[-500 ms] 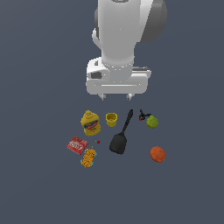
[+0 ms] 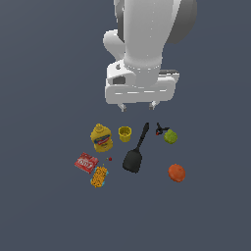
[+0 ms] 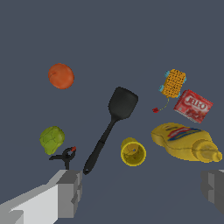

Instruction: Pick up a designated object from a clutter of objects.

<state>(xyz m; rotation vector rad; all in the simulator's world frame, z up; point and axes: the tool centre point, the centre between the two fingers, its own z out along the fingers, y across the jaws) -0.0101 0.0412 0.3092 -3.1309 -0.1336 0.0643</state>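
The designated object, a small flat red box (image 2: pixel 86 163) (image 3: pixel 193 106) with white lettering, lies flat at the exterior view's left edge of the clutter of objects. It is just below the yellow mustard bottle (image 2: pixel 101 138) (image 3: pixel 186 141) and beside the orange-speckled pull toy. My gripper (image 2: pixel 138 105) (image 3: pixel 142 188) hangs open well above the clutter, nearest the yellow cup (image 2: pixel 125 134) (image 3: pixel 133 152) and the spatula's handle. Nothing sits between its fingers (image 3: pixel 70 192).
A black spatula (image 2: pixel 135 152) (image 3: pixel 111 124) lies in the middle. To the exterior view's right of it are a green fruit (image 2: pixel 170 136) (image 3: pixel 52 139), a small black clamp (image 2: pixel 160 129) (image 3: pixel 64 155) and an orange (image 2: pixel 176 172) (image 3: pixel 61 75). A tiny red bit (image 2: pixel 110 159) lies near the box.
The arm has shifted slightly toward the exterior view's right; the objects have not moved.
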